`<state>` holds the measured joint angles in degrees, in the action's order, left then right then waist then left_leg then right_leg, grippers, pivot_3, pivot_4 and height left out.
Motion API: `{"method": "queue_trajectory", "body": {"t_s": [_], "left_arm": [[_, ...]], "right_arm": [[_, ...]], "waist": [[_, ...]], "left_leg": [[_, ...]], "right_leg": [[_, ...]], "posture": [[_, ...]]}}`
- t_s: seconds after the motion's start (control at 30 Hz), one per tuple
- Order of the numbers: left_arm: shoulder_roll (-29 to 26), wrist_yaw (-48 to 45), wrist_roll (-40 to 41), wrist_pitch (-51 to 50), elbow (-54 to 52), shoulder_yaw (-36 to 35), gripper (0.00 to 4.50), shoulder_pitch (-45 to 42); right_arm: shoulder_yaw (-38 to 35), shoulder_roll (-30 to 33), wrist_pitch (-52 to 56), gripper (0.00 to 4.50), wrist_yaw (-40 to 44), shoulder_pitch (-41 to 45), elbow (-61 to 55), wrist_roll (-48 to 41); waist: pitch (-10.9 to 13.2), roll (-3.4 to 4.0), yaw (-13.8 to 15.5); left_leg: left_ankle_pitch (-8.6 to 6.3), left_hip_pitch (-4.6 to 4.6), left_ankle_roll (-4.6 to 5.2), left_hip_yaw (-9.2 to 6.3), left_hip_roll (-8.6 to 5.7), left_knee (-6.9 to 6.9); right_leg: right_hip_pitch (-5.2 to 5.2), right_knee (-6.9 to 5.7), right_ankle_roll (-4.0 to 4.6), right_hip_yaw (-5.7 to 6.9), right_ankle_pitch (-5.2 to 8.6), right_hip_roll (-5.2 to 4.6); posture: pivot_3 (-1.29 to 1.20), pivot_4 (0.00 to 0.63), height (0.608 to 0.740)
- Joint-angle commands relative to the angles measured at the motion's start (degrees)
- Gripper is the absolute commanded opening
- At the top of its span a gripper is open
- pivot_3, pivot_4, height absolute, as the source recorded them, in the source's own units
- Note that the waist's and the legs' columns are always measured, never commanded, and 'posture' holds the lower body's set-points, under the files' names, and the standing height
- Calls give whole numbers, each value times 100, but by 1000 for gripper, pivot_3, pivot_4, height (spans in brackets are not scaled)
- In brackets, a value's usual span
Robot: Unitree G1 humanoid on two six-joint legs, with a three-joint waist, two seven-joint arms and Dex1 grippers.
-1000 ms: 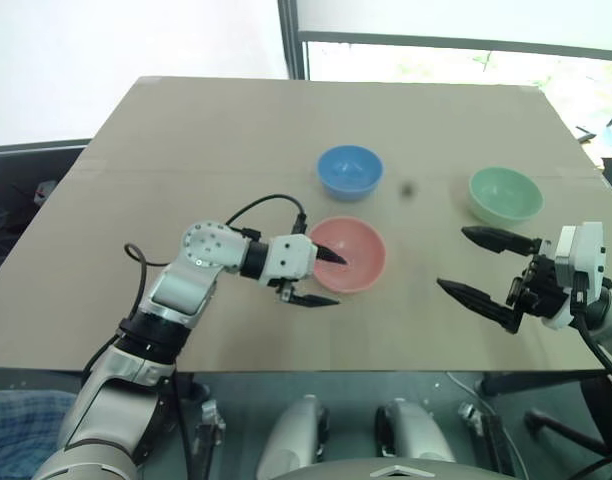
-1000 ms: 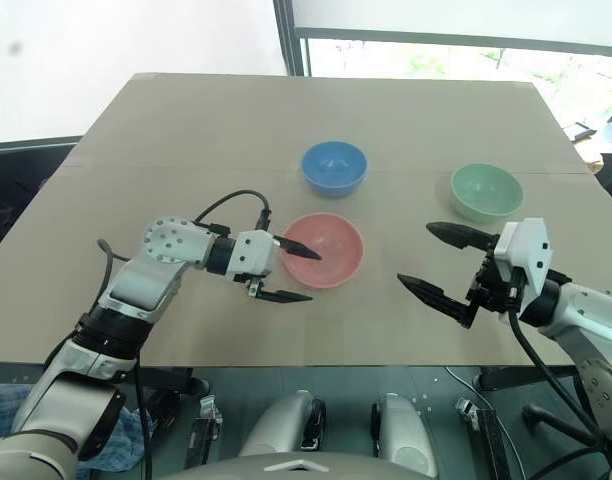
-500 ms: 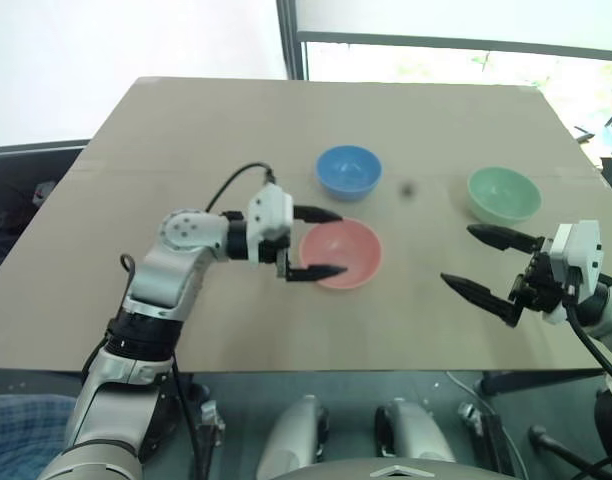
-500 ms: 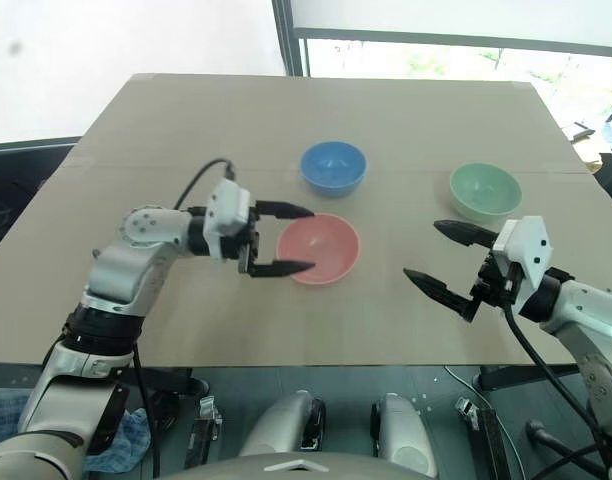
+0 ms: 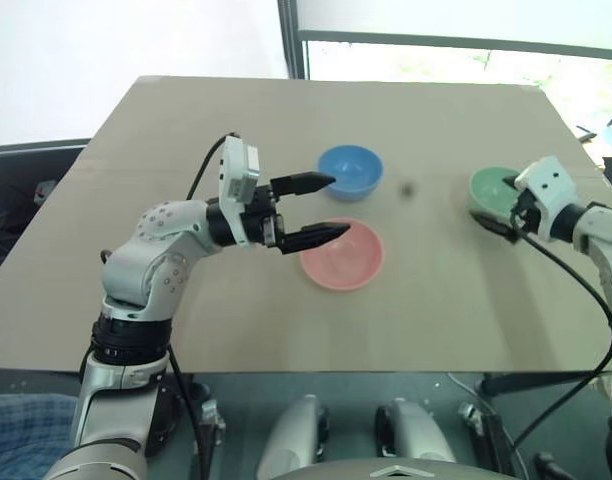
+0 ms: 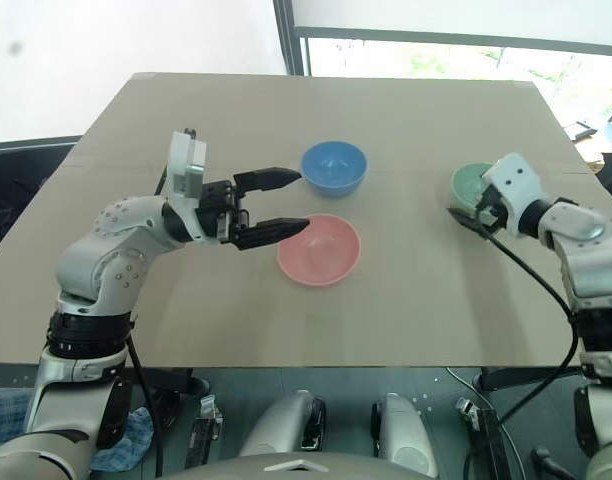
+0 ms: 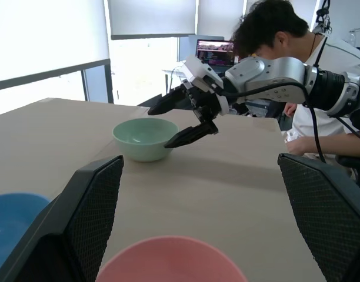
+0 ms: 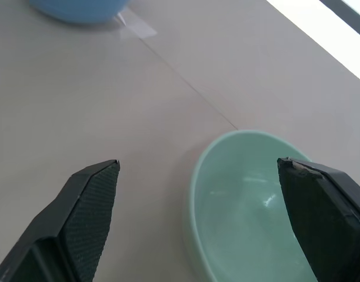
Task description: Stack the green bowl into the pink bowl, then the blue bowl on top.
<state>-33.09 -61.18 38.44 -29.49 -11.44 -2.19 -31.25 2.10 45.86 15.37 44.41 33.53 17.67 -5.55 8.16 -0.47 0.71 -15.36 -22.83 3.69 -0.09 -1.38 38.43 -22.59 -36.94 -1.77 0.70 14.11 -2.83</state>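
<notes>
Three bowls are carried by the desk point(image 5: 186, 330): pink bowl point(image 5: 342, 256) centrally, blue bowl point(image 5: 350, 171) behind it, green bowl point(image 5: 491, 187) at right. Left hand point(image 5: 321, 208) is held released above the pink bowl; right hand point(image 7: 180, 120), spread, straddles the green bowl's rim.

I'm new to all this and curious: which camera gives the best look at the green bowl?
The right wrist view: the green bowl is close, its inside visible. The left wrist view shows it side-on. In the eye views the right gripper partly covers it.
</notes>
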Motion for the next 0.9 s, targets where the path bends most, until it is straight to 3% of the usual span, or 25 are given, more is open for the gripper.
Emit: {"method": "queue_trajectory", "body": {"t_s": [0.03,0.27,0.37,0.67,0.9], "left_arm": [[-30,79,124,7,-348,-132,4438,-38],[-28,253,178,-14,-547,-182,4438,25],[-45,334,213,-30,-662,-197,4500,88],[-122,491,266,-34,-818,-261,4500,266],[-210,460,185,24,-786,-247,4500,324]], "right_arm": [[382,3,-131,4500,289,638,953,460],[965,-183,-184,4500,690,1416,2339,1050],[1023,-235,-406,3769,790,1630,2760,1171],[1000,-332,-793,95,953,1830,3156,1375],[1005,-255,-855,95,1125,1652,2679,1446]], "waist": [[0,0,-4],[1,2,-8],[2,3,-29],[0,2,-42],[0,2,-41]], "left_leg": [[0,0,0,2,0,-1],[0,0,-1,2,1,-2],[0,0,-1,4,0,-2],[0,0,-3,3,0,-4],[1,3,-5,0,0,-5]], "right_leg": [[0,3,0,-2,0,0],[-1,4,0,-4,-1,-2],[-2,4,1,-6,-1,-3],[-4,4,1,-6,-1,-4],[-2,2,1,-5,-1,-6]], "posture": [[0,150,740],[0,150,740],[0,150,740],[0,150,740],[0,150,740]]}}
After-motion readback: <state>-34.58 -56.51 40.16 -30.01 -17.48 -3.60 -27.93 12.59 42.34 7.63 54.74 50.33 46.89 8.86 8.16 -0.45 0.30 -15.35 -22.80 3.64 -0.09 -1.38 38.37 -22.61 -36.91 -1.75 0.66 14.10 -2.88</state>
